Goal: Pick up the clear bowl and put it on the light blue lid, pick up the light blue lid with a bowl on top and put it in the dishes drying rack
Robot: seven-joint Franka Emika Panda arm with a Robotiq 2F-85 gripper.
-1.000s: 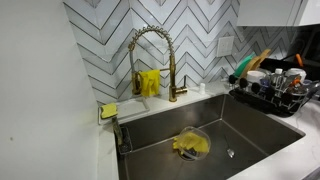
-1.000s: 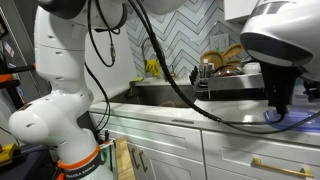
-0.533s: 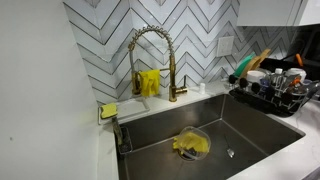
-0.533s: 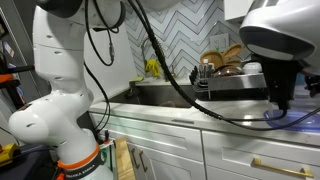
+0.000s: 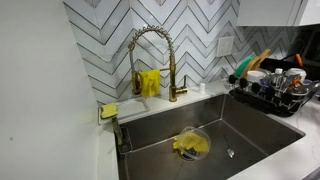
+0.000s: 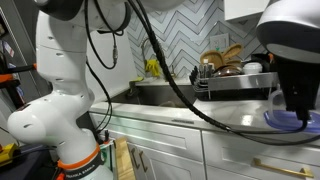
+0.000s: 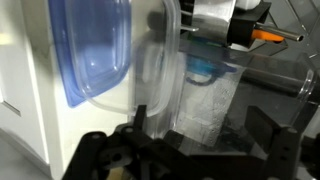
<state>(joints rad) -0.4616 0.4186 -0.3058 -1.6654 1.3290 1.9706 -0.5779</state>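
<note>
In the wrist view the light blue lid (image 7: pixel 95 50) lies at the left and the clear bowl (image 7: pixel 200 95) stands right beside it in the middle. My gripper (image 7: pixel 200 130) is open, and the bowl is not between its dark fingers; the right finger stands apart from the bowl wall. In an exterior view the gripper (image 6: pixel 298 108) hangs at the far right just over the blue lid (image 6: pixel 285 121) on the counter. The bowl is too faint to make out there. The dish drying rack (image 5: pixel 275 95) stands right of the sink, full of dishes, and also shows in an exterior view (image 6: pixel 235 82).
A steel sink (image 5: pixel 250 125) holds a yellow cloth and a dish (image 5: pixel 190 145). A gold faucet (image 5: pixel 150 50) stands behind it, with a yellow sponge (image 5: pixel 108 110) at the sink's corner. The robot's white base (image 6: pixel 60 100) stands before the cabinets.
The wrist and gripper have moved a little right above the blue lid on the counter. The sink and rack are unchanged.
</note>
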